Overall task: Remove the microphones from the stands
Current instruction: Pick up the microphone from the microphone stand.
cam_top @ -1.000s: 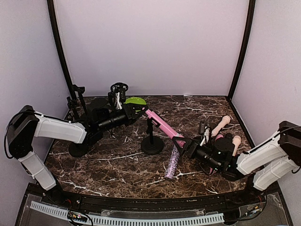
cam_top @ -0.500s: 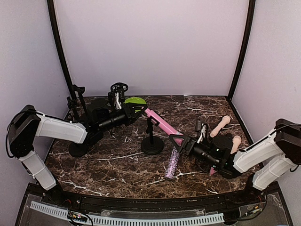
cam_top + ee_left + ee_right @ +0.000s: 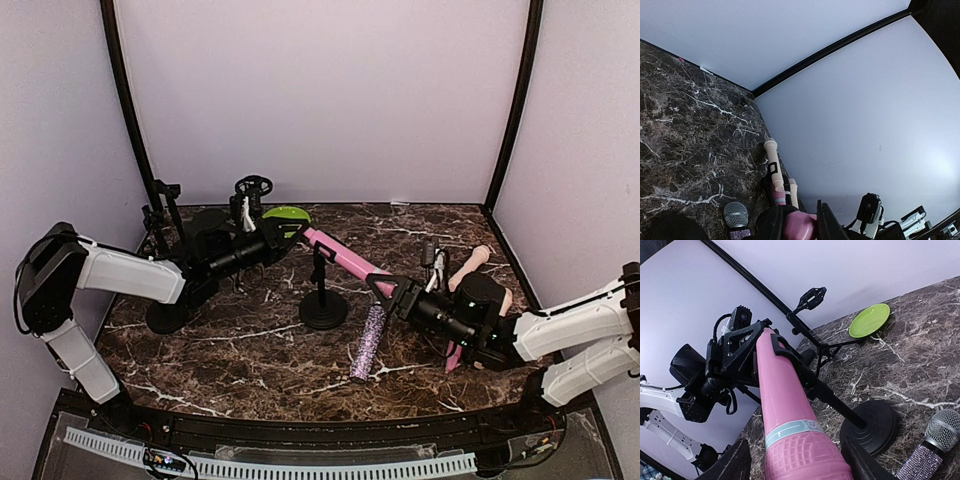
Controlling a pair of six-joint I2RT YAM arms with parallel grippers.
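Since a second ago my right gripper (image 3: 383, 291) has risen a little and narrowed; its fingers now straddle the head of the pink microphone (image 3: 345, 260), not yet clamped, while my left gripper (image 3: 284, 232) grips the tail behind the stand. With the microphone lying tilted in the stand's clip, I judge this the grasping step: next I finish the pinch and lift it clear without toppling the stand. A glitter microphone (image 3: 367, 342) lies just right of the stand's base, under my right gripper, and a green plate (image 3: 288, 213) sits behind the stand.
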